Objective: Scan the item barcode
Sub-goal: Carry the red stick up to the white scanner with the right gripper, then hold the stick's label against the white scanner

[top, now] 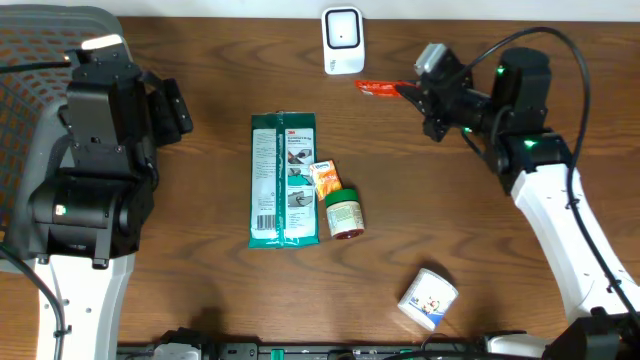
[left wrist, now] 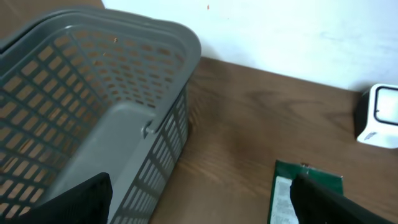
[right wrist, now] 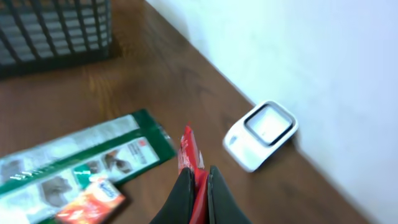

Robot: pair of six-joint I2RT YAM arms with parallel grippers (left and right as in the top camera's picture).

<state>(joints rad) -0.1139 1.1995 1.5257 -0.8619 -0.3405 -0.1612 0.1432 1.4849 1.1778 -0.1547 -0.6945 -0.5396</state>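
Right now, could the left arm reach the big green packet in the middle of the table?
Probably yes. The left pincer is open and empty, only bare table lies between it and the green packet, and the right pincer, holding a red packet, is well away.

Overhead view: the green packet (top: 283,180) carries a small red logo near its top edge that reads as "3M". The same red mark appears on the packet in the right wrist view, too blurred to confirm. A barcode (top: 265,222) stands on the white panel at the packet's lower left; its digits cannot be read, nor can the lines of print above it. Print on the orange sachet (top: 325,180), the jar label (top: 345,214), the white tub (top: 429,297), the red packet (top: 378,88) and the white scanner (top: 342,40) is too small to read.
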